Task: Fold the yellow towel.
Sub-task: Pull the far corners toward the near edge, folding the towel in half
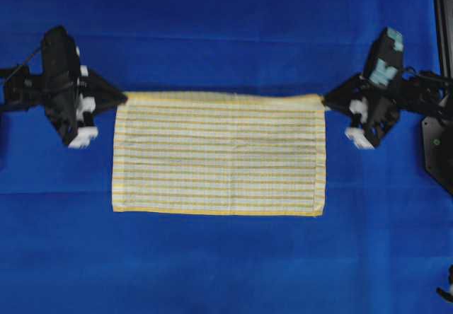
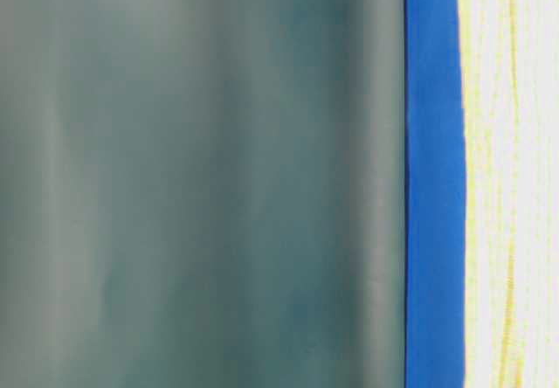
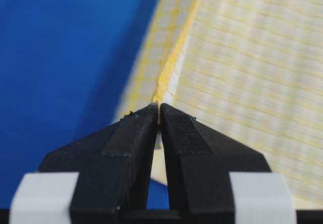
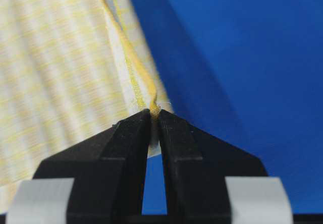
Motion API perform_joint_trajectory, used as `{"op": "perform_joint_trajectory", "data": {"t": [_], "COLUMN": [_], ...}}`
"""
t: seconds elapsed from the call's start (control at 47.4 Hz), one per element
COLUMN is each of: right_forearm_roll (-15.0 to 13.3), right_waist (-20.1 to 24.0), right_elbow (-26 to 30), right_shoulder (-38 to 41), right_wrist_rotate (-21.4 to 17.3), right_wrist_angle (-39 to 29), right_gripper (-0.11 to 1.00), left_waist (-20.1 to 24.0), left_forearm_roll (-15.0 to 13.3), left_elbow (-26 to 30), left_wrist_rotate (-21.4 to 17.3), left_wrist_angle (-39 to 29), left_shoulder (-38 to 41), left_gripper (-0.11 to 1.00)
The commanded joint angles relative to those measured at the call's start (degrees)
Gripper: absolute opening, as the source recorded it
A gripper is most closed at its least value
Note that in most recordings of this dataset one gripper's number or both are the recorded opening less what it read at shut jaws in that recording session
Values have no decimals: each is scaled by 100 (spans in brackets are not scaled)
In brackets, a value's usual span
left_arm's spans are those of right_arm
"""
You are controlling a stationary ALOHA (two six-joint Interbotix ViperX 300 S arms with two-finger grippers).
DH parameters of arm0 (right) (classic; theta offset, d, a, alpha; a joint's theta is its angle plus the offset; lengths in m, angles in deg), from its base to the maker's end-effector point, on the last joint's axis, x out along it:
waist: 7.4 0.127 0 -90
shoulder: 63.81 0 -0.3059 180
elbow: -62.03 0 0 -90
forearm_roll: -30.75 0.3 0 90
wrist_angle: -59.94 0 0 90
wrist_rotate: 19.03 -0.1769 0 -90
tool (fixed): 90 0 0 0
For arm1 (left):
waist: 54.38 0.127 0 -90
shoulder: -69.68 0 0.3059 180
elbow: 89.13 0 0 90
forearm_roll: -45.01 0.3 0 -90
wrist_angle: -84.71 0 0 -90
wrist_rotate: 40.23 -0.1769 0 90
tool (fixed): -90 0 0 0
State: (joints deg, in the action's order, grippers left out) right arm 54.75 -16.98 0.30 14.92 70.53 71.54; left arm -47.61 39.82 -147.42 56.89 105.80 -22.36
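Note:
The yellow towel hangs stretched between both grippers over the blue cloth, its far edge raised and taut, its near edge low toward the front. My left gripper is shut on the towel's upper left corner; in the left wrist view the yellow hem runs straight into the pinched tips of my left gripper. My right gripper is shut on the upper right corner, and the right wrist view shows the hem bunched between the tips of my right gripper. The table-level view catches only a blurred strip of towel.
A plain blue cloth covers the whole work surface. A black fixture stands at the right edge. A blurred grey-green surface fills most of the table-level view.

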Motion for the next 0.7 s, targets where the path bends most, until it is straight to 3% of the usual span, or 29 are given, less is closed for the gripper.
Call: {"op": "perform_joint_trajectory", "data": {"t": [0.0, 0.106, 0.317, 0.675], "right_forearm_roll": [316, 615, 853, 1362], "right_waist": [360, 782, 1450, 2364], "right_elbow": [-26, -9, 229, 519], "right_shoulder": [-237, -431, -492, -26], "right_wrist_rotate": [18, 18, 9, 18], "right_wrist_angle": [18, 18, 0, 35], "right_gripper": [9, 9, 9, 9], "left_waist": [-343, -712, -1310, -1898], "left_forearm_roll": [-9, -9, -9, -9], "left_elbow": [-35, -141, -220, -158], "left_wrist_rotate": [220, 519, 853, 940], "left_wrist_angle": [105, 220, 299, 299], "left_shoulder": [-123, -211, -396, -439], "left_gripper": [3, 3, 3, 3]}}
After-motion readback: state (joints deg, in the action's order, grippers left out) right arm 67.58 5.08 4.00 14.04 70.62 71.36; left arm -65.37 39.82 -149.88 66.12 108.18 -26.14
